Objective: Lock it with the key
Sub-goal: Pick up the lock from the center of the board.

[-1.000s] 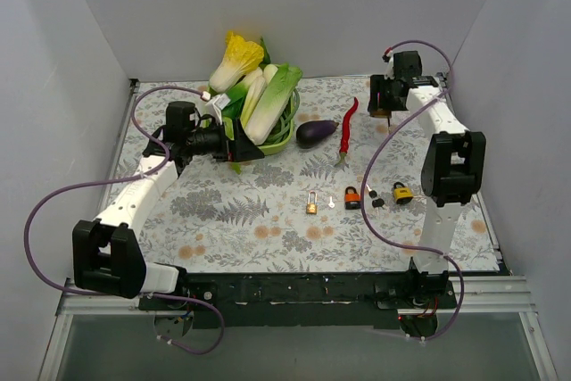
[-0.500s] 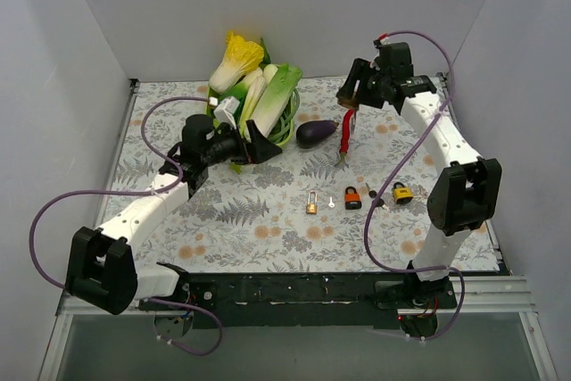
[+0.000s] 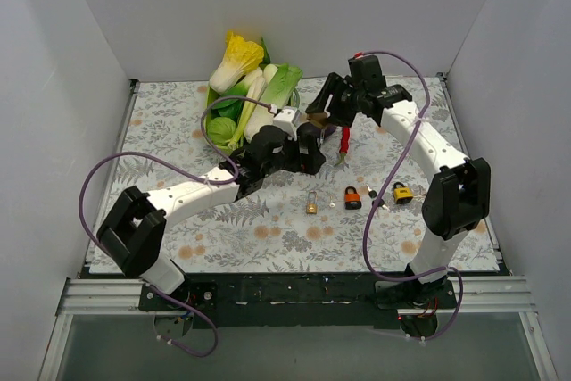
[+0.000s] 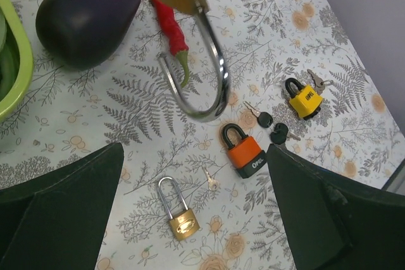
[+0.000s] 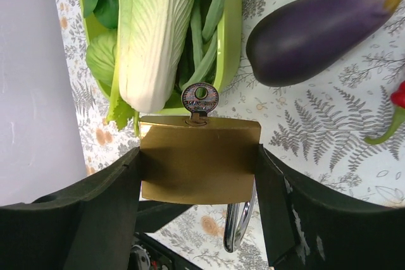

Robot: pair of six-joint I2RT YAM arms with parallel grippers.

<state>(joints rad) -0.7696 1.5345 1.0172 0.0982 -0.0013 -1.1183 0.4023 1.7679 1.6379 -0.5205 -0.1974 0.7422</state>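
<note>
Right gripper [image 5: 199, 170]: clamped on the large brass padlock [image 5: 199, 156], one finger on each side edge of the body, held up over the table [image 3: 178, 247] beside the green basket [image 5: 231, 36]. Key [image 5: 200, 99] seated in the keyhole, round head sticking out of the body's edge. Steel shackle [image 4: 212, 74] hanging from the other end, one leg free of the body, seen in the left wrist view over the red chili [image 4: 171, 26] and the fern print.

Left gripper [image 4: 193, 188]: spread wide, nothing between the fingers, hovering close to the held padlock. Contact with the shackle: cannot tell.

On the cloth under that hand: small brass padlock [image 4: 180, 219] lying flat with a small silver key [image 4: 211, 180] just beside it; orange padlock [image 4: 245, 154] near two black-headed keys [image 4: 271, 126]; yellow padlock [image 4: 304, 99] farther right with keys at its shackle.

Eggplant [image 5: 316, 30] just right of the basket, near the chili. Napa cabbage [image 5: 152, 36] and other greens piled in the basket.
</note>
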